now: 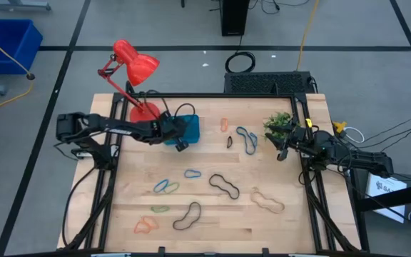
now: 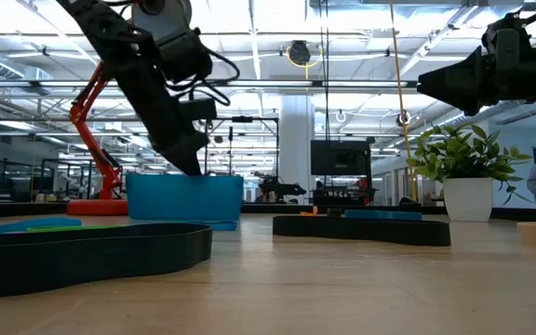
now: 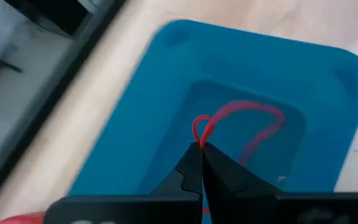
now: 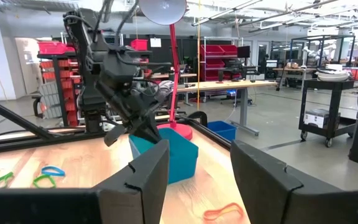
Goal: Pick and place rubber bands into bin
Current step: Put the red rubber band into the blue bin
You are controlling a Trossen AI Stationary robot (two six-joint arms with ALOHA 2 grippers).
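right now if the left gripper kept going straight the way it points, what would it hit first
Probably the floor of the blue bin. The left gripper, shut on a red rubber band, points down into it, though how far above it hangs is unclear.

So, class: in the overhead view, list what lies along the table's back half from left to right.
Red desk lamp → left gripper over the teal plastic bin → small orange rubber band → blue-grey rubber band → green potted plant.

We see the left arm stretched across the worktop's far left part, its hand (image 3: 201, 163) pointed steeply down with fingers pinched together. The right arm waits at the right edge, raised, its hand (image 4: 199, 167) level and its fingers partly open.
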